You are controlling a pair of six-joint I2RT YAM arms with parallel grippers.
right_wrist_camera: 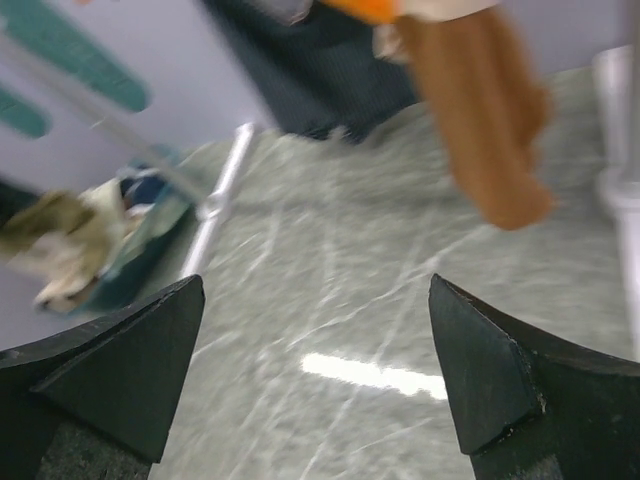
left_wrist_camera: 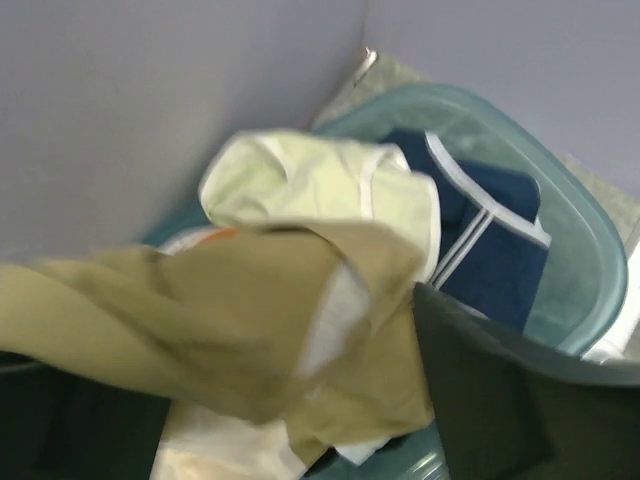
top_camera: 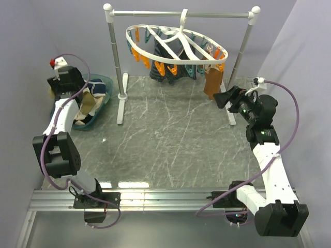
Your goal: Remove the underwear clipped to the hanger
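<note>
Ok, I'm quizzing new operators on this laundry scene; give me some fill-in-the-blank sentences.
The underwear hanging nearest the right end effector is ___ in colour. The right end effector's jaws stand ___. The teal basket sits on the table's ___ side.
Missing: brown; open; left.

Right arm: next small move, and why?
Probably ease the right gripper forward and up onto the tan-brown brief. It hangs clipped to the hanger just ahead, and the fingers stand open with nothing between them.
</note>
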